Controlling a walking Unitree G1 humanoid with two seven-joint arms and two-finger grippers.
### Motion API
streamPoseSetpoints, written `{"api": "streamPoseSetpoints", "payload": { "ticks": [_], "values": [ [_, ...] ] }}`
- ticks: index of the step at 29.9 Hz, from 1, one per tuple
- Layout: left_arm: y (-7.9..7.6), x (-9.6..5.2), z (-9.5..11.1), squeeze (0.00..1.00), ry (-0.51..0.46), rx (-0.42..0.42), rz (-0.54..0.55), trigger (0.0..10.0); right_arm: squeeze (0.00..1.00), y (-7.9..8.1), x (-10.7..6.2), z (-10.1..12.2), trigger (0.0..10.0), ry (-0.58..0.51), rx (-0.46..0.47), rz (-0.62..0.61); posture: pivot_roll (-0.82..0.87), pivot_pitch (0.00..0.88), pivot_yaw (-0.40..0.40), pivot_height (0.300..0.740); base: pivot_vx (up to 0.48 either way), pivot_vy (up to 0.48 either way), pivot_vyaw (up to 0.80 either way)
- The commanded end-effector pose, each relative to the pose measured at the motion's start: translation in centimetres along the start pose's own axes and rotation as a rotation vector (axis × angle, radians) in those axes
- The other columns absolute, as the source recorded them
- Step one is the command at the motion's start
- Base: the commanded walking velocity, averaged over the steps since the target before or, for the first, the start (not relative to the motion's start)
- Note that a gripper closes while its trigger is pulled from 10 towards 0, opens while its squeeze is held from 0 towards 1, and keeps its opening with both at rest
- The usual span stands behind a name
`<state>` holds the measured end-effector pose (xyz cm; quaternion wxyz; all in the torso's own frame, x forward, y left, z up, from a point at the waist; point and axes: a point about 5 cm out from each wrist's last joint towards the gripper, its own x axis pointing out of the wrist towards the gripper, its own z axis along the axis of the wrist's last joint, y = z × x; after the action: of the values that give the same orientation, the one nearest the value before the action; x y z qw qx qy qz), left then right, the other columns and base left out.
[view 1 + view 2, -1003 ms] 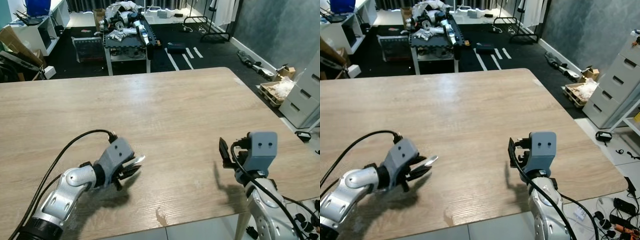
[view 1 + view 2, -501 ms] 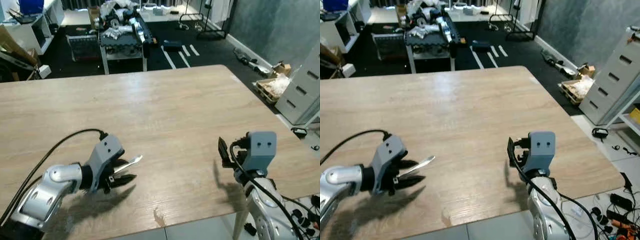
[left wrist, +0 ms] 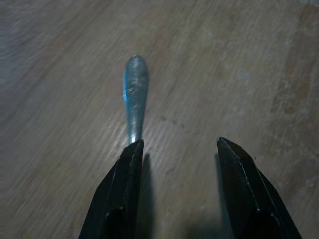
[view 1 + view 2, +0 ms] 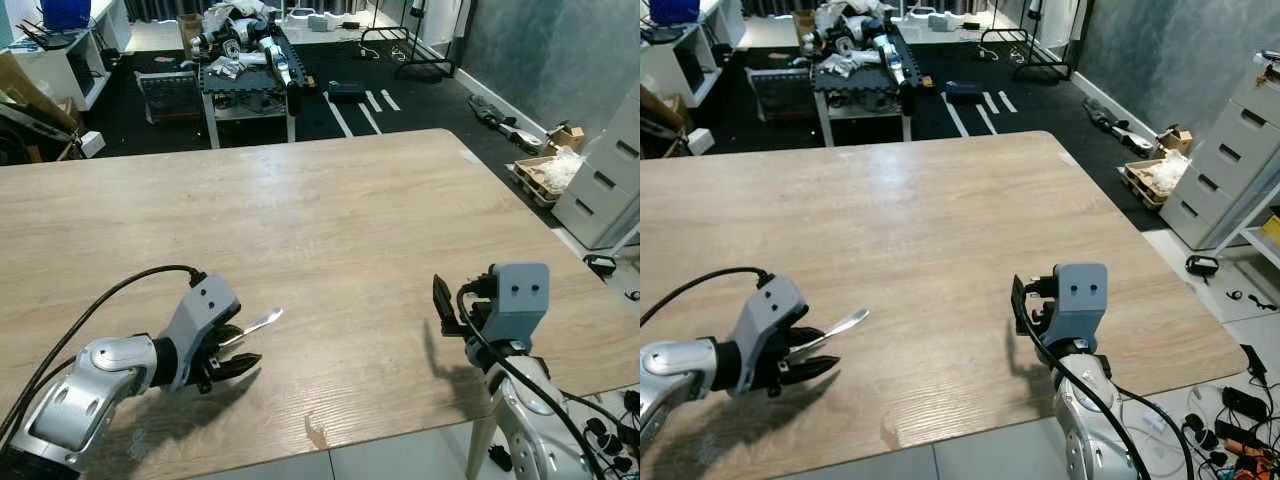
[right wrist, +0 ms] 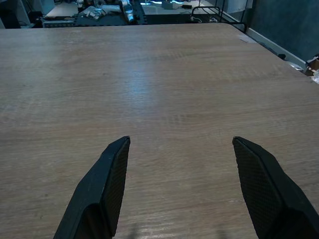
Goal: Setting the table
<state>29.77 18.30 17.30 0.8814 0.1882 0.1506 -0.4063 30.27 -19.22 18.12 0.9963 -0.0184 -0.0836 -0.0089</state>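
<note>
counter (image 4: 330,230): pale wood grain, broad; a small chipped mark near the front edge, between the two arms.
left tool (image 4: 243,352): low over the front left part of the counter, pointing toward the robot's right. fingers parted; one finger (image 3: 130,172) lies against the utensil's stem, the other (image 3: 238,174) stands well apart from it, so nothing is pinched between them.
utensil (image 4: 258,322): slim metal piece, silver; its rounded handle end (image 3: 135,82) sticks out past the fingertip, over the wood. its other end is hidden behind the finger, so spoon, fork or knife cannot be told. whether it rests on the counter or is carried by the finger cannot be told.
right tool (image 5: 179,189): raised at the front right part of the counter, aimed out across the wood; the two fingers stand wide apart, holding nothing.
background: dark floor beyond the far edge of the counter, a cluttered low cart (image 4: 250,60), grey drawers (image 4: 610,190) off to the right.
</note>
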Motion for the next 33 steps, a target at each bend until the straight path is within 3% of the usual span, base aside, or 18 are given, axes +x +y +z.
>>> {"api": "streamPoseSetpoints", "payload": {
  "ticks": [1, 7, 17, 18, 20, 24, 33],
  "values": [
    [0.3, -0.4, -0.8, 0.00, 0.041, -0.003, 0.015, 10.0, 0.00, -0.1, -0.2, -0.6, 10.0, 0.017, 0.009, -0.012, 0.02, 0.133, 0.069, 0.740, 0.000, 0.000, 0.00],
    [0.8, -0.7, -1.5, 0.00, 0.054, -0.033, 0.063, 10.0, 0.00, -0.1, -0.2, -0.7, 10.0, 0.021, 0.011, -0.010, 0.02, 0.134, 0.067, 0.740, 0.000, 0.000, 0.00],
    [1.5, 0.5, -3.6, 0.00, 0.081, -0.126, 0.108, 9.9, 0.00, -0.1, -0.2, -0.5, 10.0, 0.017, 0.006, -0.003, 0.01, 0.136, 0.056, 0.740, 0.000, 0.000, 0.00],
    [1.5, 0.6, -3.8, 0.00, 0.074, -0.154, 0.099, 5.1, 0.00, -0.2, -0.2, -0.5, 10.0, 0.018, 0.005, -0.004, 0.01, 0.138, 0.057, 0.740, 0.000, 0.000, 0.00],
    [1.4, 0.8, -4.0, 0.00, 0.077, -0.176, 0.092, 0.0, 0.00, -0.2, -0.3, -0.5, 10.0, 0.020, 0.002, -0.004, 0.00, 0.139, 0.056, 0.740, 0.000, 0.000, 0.00],
    [0.7, 0.9, -4.1, 0.00, 0.074, -0.179, 0.046, 0.0, 0.00, -0.4, -0.4, -0.5, 10.0, 0.020, 0.000, -0.008, 0.00, 0.139, 0.060, 0.740, 0.000, 0.000, 0.00],
    [0.7, 1.0, -3.7, 0.00, 0.036, -0.189, 0.077, 0.0, 0.00, -0.2, -0.3, -0.5, 10.0, 0.021, 0.002, -0.004, 0.00, 0.138, 0.059, 0.740, 0.000, 0.000, 0.00]
  ]
}}
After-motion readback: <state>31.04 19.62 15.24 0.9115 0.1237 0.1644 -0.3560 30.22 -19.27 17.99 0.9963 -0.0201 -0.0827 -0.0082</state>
